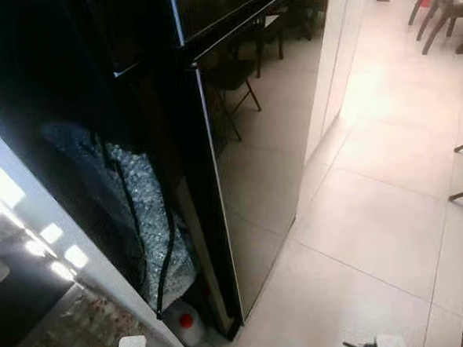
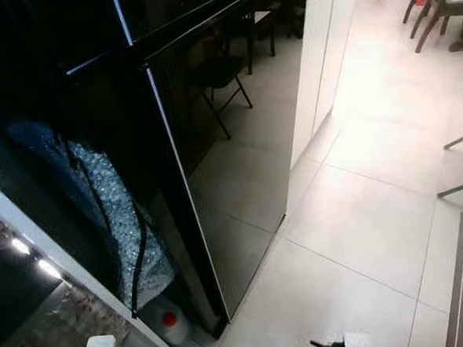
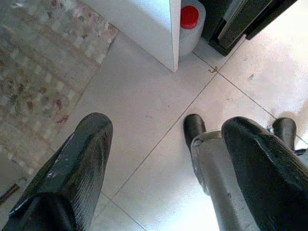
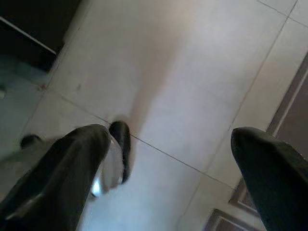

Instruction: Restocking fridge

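Observation:
A tall black glossy fridge [image 1: 253,141] stands ahead on my left with both doors shut; chairs are mirrored in its front. Silvery bubble wrap [image 1: 139,203] and a black cable hang along its side. Both arms hang low by my legs. In the left wrist view my left gripper [image 3: 166,127] is open over bare floor tiles, with nothing between its fingers [image 3: 82,154]. My right gripper [image 4: 171,134] is also open and empty, above pale tiles.
A white jug with a red cap [image 1: 185,322] sits on the floor between the fridge and a white panel [image 1: 62,231]. A white wall [image 1: 330,57] flanks the fridge's far side. Chairs [image 1: 441,3] stand far right; pale tiled floor [image 1: 376,227] stretches ahead.

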`<state>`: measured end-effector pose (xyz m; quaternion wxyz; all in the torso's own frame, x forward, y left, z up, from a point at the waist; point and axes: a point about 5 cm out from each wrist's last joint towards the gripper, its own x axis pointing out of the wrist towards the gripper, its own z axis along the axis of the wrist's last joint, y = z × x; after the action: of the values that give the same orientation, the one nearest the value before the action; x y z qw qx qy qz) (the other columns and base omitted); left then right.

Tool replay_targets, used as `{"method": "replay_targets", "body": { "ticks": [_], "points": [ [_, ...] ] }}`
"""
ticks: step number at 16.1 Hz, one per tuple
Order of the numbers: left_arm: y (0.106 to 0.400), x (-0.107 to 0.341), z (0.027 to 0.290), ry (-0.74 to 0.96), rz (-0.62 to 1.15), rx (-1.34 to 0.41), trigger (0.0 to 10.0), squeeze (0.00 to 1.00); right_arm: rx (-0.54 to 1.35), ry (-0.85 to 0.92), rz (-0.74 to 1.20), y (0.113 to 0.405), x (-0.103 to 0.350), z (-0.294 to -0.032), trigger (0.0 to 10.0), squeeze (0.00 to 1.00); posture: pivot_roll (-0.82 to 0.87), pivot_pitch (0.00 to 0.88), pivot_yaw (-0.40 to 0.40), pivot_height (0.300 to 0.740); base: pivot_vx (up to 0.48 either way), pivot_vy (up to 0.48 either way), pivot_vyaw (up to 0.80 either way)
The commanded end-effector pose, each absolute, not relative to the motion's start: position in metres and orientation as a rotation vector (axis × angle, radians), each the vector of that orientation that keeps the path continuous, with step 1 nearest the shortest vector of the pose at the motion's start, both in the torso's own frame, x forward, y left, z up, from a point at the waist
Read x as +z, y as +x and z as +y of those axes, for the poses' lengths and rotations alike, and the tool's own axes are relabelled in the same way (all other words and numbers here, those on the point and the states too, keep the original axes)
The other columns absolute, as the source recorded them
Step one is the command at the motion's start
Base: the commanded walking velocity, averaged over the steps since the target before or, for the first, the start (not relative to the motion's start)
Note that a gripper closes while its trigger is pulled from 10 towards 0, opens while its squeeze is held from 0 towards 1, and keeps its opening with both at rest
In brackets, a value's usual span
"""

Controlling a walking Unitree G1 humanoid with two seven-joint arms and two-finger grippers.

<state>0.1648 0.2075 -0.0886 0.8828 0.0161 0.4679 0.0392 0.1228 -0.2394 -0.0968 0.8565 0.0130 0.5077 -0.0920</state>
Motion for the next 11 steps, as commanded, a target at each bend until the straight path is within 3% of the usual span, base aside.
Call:
{"method": "replay_targets", "body": {
  "ticks": [1, 11],
  "points": [
    [0.158, -0.091, 0.209, 0.026, 0.995, 0.102, 10.0, 0.00, -0.201, 0.004, 1.044, 0.129, -0.094, -0.244, 10.0, 0.00, -0.14, 0.000, 0.020, 0.740, 0.000, 0.000, 0.76],
    [0.161, -0.088, 0.219, 0.027, 0.988, 0.133, 10.0, 0.00, -0.104, -0.054, 1.094, 0.122, -0.098, -0.237, 10.0, 0.00, -0.11, 0.016, 0.060, 0.740, 0.000, 0.000, 0.78]
  ]
}}
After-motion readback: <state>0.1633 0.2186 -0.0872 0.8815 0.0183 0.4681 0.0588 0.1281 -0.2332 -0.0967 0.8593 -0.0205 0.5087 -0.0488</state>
